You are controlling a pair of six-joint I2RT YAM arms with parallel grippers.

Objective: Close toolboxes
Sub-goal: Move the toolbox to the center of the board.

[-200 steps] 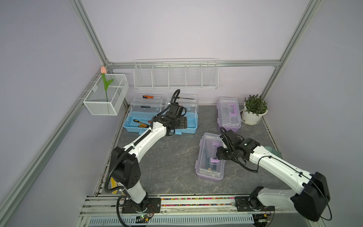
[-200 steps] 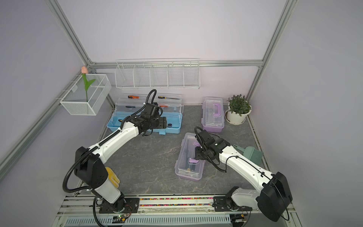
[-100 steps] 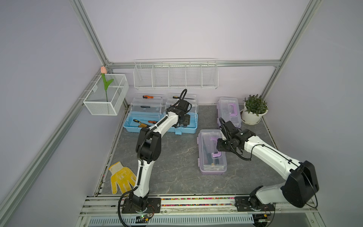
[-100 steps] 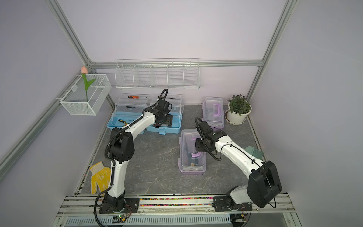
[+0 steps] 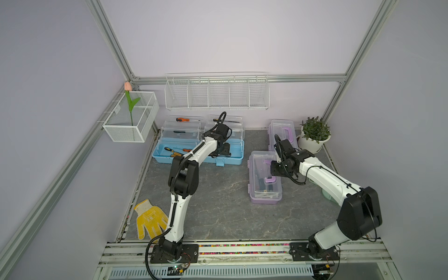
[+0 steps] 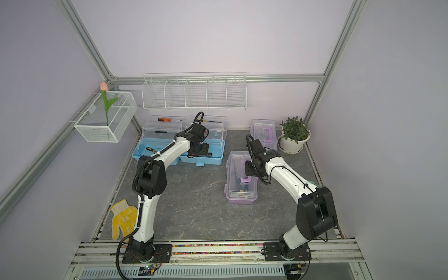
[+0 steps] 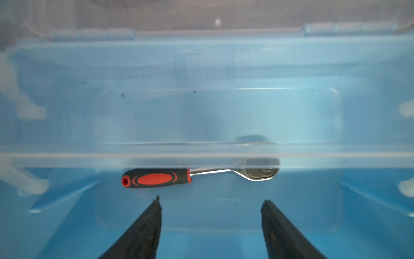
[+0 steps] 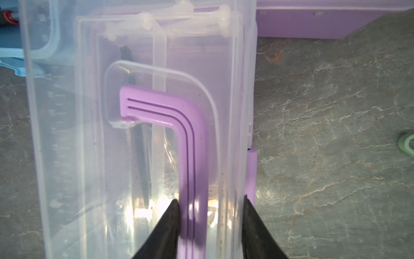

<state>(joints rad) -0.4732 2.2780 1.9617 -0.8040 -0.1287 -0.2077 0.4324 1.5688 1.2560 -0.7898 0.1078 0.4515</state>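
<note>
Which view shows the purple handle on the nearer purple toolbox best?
Right wrist view: the purple handle shows large, flat on the clear lid, its bar between the right gripper's jaws. Both top views show it small, half hidden by that gripper. The left wrist view shows only a blue toolbox's inside.

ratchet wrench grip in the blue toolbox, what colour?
The ratchet wrench grip is black with red inlays; left wrist view shows it best.

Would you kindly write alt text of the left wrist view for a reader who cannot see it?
The left claw, open, points into a light blue toolbox. A ratchet with a red-and-black grip lies on its floor, its head seen through a clear tray.
</note>
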